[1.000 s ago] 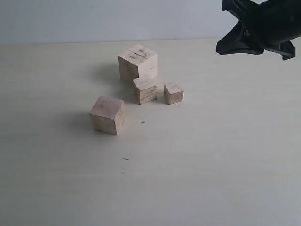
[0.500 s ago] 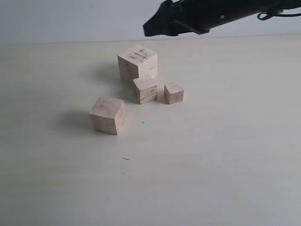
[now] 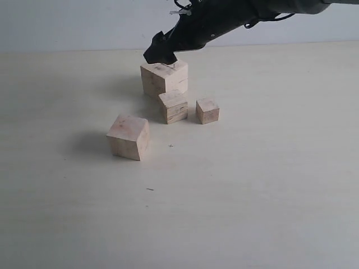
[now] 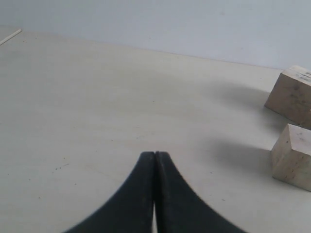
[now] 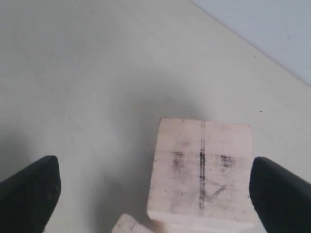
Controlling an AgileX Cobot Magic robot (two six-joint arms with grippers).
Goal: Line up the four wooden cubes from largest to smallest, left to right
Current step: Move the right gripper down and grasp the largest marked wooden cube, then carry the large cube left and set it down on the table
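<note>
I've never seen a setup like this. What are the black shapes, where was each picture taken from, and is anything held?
The black shapes are pincers on a robot's two arms. The wide picture is from a camera off the arms; the others are from wrist cameras. On the table sit four wooden cubes: largest cube, second cube, third cube, smallest cube. The right pincer hangs open over the largest cube; the left pincer is shut. Nothing is held.

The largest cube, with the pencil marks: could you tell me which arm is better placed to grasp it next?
Right, probably. The right gripper hangs just above the largest cube with jaws spread wide on either side; the left gripper is shut and stands back from it.
</note>
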